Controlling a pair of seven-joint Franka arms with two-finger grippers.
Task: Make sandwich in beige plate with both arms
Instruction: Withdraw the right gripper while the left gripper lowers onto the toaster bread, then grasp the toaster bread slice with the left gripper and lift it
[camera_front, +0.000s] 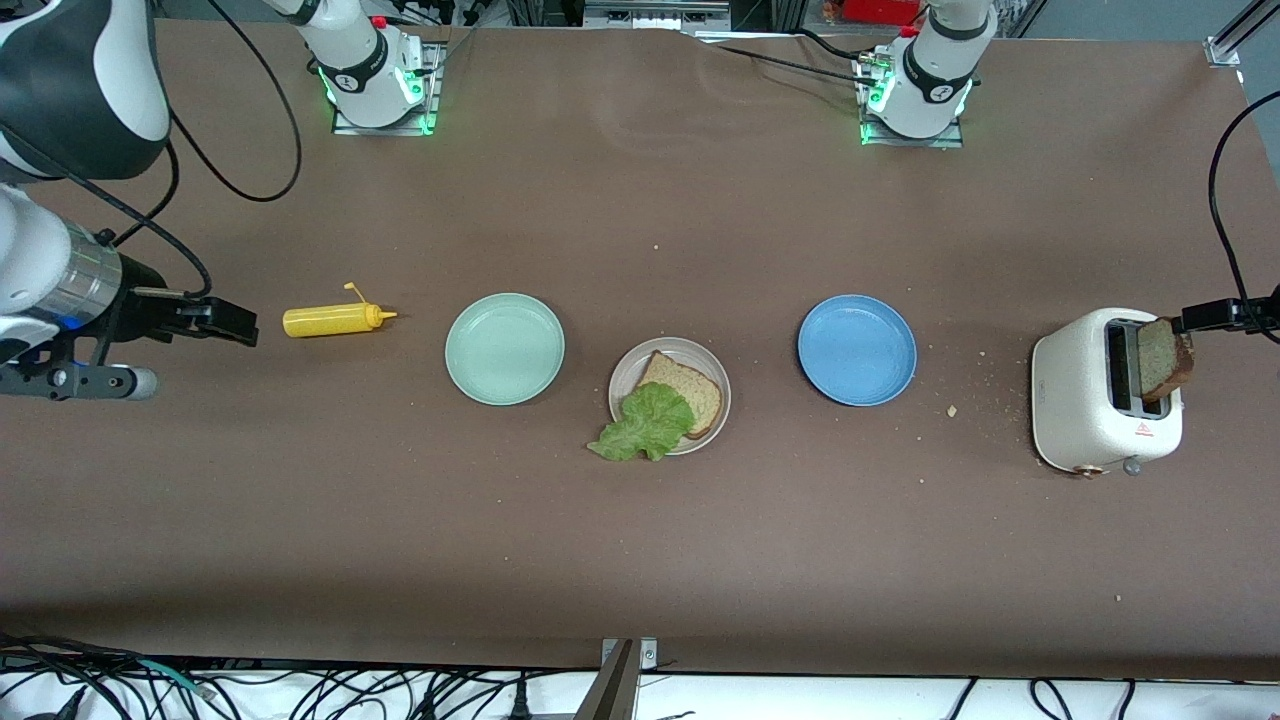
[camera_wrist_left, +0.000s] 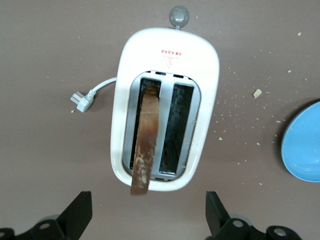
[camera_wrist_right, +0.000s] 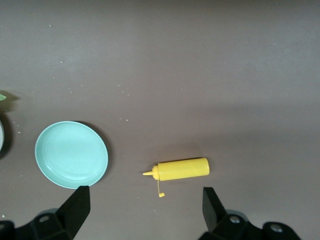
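The beige plate (camera_front: 625, 370) sits mid-table with one bread slice (camera_front: 692, 386) on it and a green lettuce leaf (camera_front: 648, 425) lying over that slice and the plate's near rim. A second bread slice (camera_front: 1165, 358) stands tilted in a slot of the white toaster (camera_front: 1085, 400); in the left wrist view the slice (camera_wrist_left: 146, 140) is seen edge-on. My left gripper (camera_front: 1212, 316) is open and empty over the toaster, as the left wrist view (camera_wrist_left: 147, 210) shows. My right gripper (camera_front: 235, 325) is open and empty over the table beside the yellow bottle, as the right wrist view (camera_wrist_right: 145, 205) shows.
A yellow squeeze bottle (camera_front: 330, 320) lies on its side toward the right arm's end. A mint-green plate (camera_front: 504, 348) and a blue plate (camera_front: 857, 349) flank the beige plate. Crumbs lie between the blue plate and the toaster. The toaster's plug (camera_wrist_left: 80, 100) lies loose on the table.
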